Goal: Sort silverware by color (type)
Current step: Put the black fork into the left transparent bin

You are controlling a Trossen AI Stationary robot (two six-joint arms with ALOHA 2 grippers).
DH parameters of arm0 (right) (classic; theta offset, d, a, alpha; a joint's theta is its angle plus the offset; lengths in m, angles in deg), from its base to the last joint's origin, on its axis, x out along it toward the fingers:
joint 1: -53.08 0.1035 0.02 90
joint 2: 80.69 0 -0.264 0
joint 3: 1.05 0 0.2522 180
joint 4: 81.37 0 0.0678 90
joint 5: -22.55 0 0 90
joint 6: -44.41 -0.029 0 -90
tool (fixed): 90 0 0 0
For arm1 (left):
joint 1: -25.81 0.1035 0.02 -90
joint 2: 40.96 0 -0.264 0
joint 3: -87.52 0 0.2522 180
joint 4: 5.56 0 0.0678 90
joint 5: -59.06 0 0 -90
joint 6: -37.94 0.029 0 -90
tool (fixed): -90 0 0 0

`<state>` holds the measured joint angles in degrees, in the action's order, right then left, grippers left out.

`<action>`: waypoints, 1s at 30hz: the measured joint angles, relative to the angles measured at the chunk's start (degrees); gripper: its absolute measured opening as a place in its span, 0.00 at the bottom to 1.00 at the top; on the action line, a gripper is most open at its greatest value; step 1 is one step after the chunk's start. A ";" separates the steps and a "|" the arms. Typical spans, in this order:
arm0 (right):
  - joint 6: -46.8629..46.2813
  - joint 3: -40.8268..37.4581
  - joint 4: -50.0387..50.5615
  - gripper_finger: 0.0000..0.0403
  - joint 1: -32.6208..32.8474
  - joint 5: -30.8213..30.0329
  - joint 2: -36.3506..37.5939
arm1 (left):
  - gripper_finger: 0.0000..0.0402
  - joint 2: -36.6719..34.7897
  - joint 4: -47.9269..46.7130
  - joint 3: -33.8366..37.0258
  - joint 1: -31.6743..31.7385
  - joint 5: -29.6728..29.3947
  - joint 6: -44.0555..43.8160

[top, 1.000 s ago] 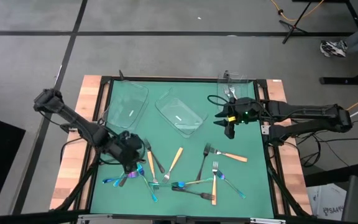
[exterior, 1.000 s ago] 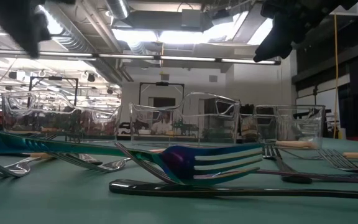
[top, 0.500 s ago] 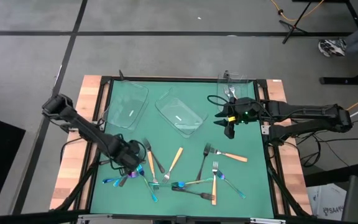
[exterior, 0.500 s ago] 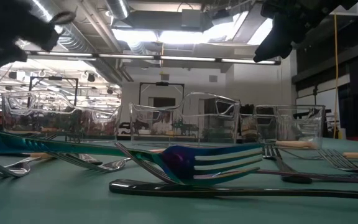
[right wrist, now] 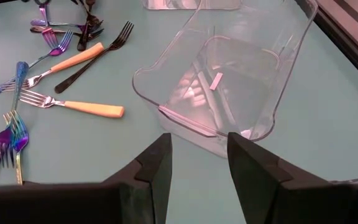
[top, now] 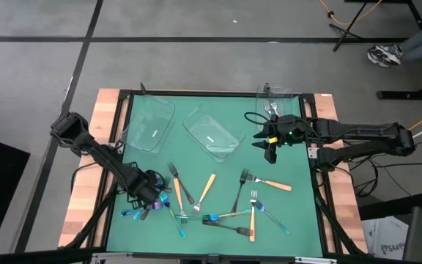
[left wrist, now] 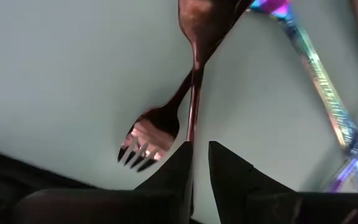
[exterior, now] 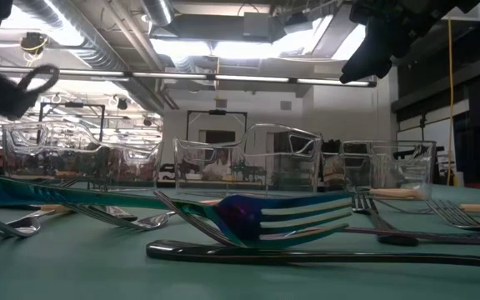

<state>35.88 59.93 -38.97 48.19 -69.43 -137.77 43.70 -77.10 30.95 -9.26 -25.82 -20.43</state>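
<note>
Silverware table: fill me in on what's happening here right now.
Two robot arms are sorting mixed silverware on a green table. The left pincer is down at the near-left cluster, its fingers nearly closed beside a dark fork, not yet gripping it. The right pincer hovers open near the middle clear tray, holding nothing. Most pieces lie loose on the table; a tray at the far right holds some.

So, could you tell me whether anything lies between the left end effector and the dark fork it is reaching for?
Nothing visible does. In the left wrist view the left end effector is down at the mat with its fingers nearly closed around the slim handle of the dark fork. A blue-purple utensil lies off to one side, clear of the fingers.
</note>
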 joint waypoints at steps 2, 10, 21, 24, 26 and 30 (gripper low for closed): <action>0.01 0.00 0.00 0.35 0.00 0.00 -0.02 | 0.11 0.00 1.82 1.50 0.00 0.28 0.00; 0.02 0.00 -0.01 0.35 0.00 0.00 -0.02 | 0.11 -0.05 6.93 3.83 0.04 0.09 0.00; 0.02 0.00 0.09 0.35 0.00 0.00 -0.02 | 0.11 -0.06 9.20 3.81 0.04 -0.45 -0.03; 0.02 0.00 0.15 0.35 0.00 0.00 -0.02 | 0.11 -0.06 9.20 3.78 0.00 -1.40 0.00; 0.02 0.00 0.17 0.35 0.00 0.00 -0.02 | 0.11 -0.06 9.25 3.76 0.00 -1.63 0.39; 0.02 0.00 0.26 0.35 0.00 0.01 -0.02 | 0.11 -0.06 9.40 3.76 0.00 -1.93 0.46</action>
<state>35.90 59.93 -38.71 48.19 -69.42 -137.80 43.64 -67.71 34.71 -9.26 -27.76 -19.97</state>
